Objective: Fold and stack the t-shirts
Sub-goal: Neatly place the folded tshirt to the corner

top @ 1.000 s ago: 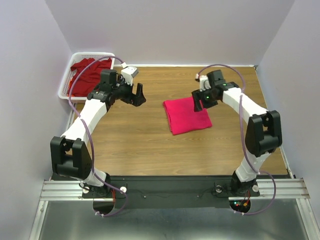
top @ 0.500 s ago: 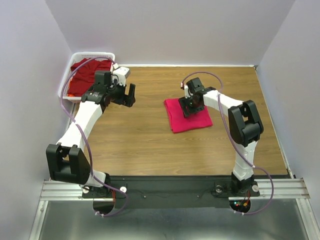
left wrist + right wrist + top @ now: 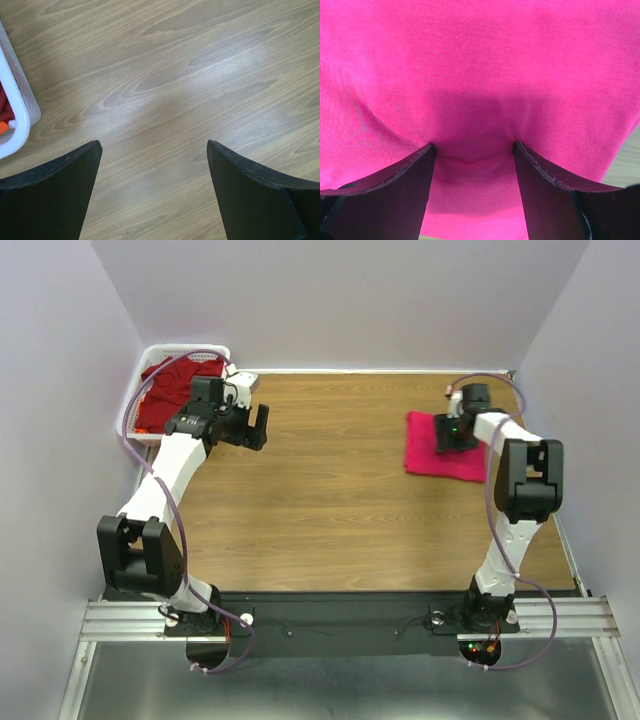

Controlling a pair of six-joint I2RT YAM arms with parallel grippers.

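Your right pincer (image 3: 453, 432), fingers spread, presses folded pink shirt (image 3: 422, 452), now slid from centre to frame right. left pincer (image 3: 258, 427) gapes beside basket (image 3: 133, 410); maroon shirt (image 3: 165, 390) next.

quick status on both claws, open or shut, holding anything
Left claw: open, holding nothing, above the bare table.
Right claw: open, tips down on the pink t-shirt, not clamped on it.

Bare table (image 3: 320, 500) across centre and near side: free passage. White basket (image 3: 128, 412) obstructs the far-left corner; folded pink t-shirt (image 3: 430, 455) occupies the far right.
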